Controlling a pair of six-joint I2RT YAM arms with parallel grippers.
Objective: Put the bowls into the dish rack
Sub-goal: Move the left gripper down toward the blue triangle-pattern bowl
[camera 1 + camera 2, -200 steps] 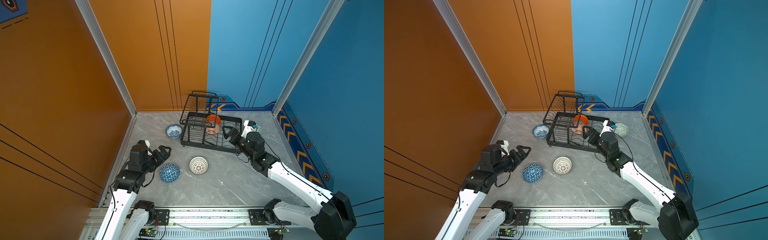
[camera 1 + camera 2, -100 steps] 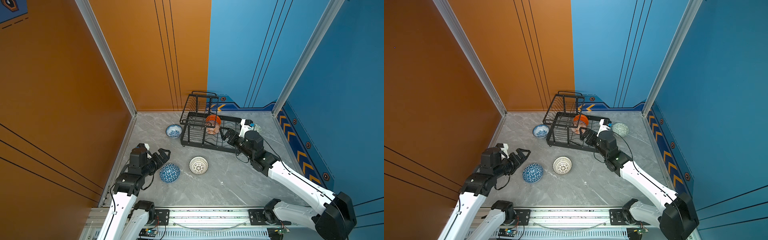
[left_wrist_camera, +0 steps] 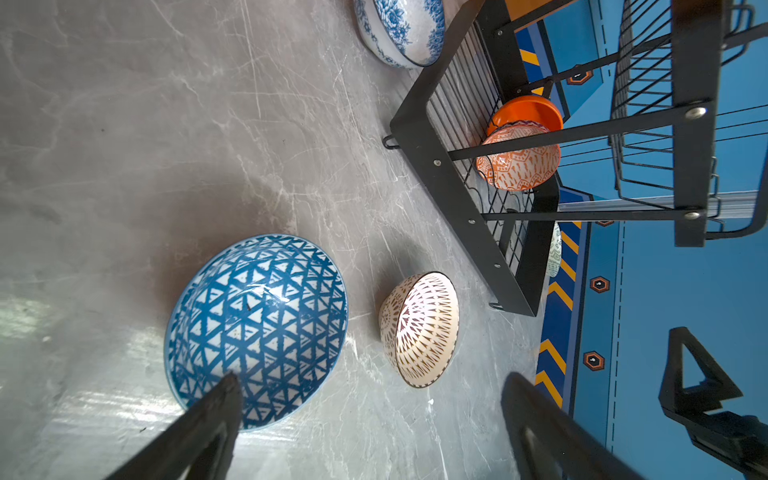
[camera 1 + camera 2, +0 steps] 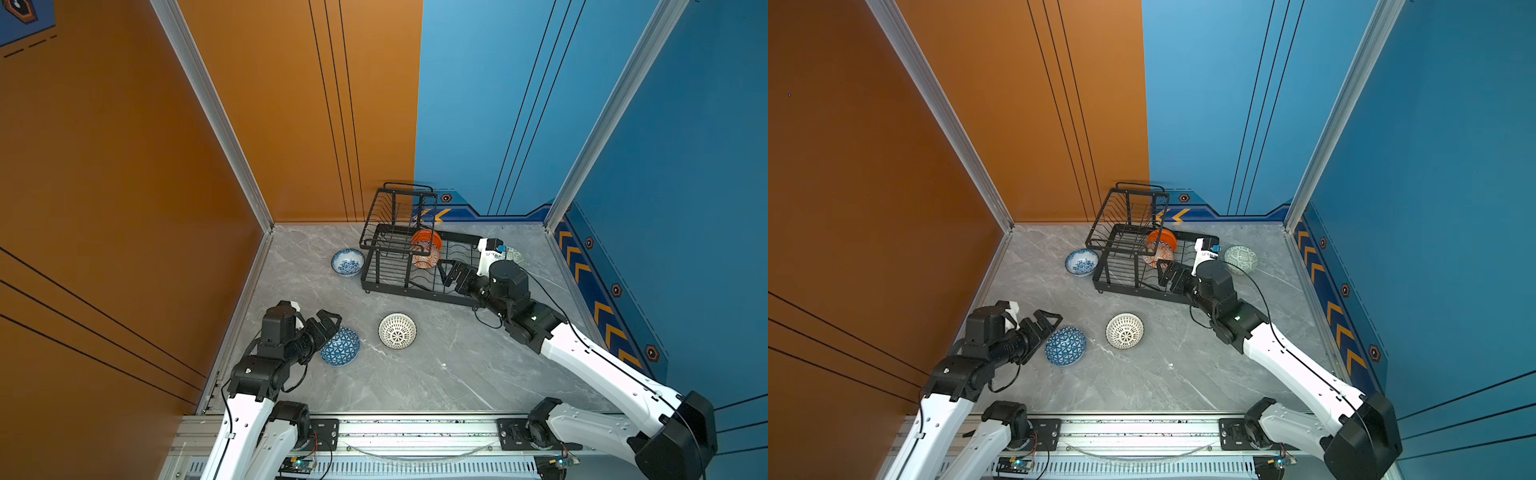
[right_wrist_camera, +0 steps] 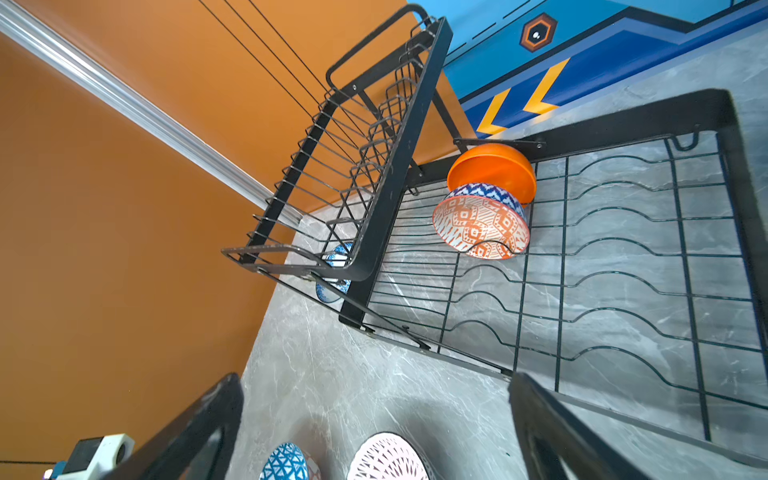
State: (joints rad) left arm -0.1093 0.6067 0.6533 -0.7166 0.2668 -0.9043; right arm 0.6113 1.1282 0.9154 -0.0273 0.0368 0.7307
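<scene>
Where orange wall (image 4: 291, 124) meets blue wall (image 4: 478, 124), dish rack (image 4: 386, 248) stands on grey tabletop (image 4: 415, 374).

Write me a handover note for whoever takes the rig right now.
Left gripper: open, at the blue triangle bowl, not closed on it.
Right gripper: open, empty, over the dish rack.
Done: plain orange bowl and orange-white patterned bowl stand in the rack.
To do: four bowls on the table: blue triangle, white dotted bowl, blue-white floral bowl, pale green bowl.
</scene>
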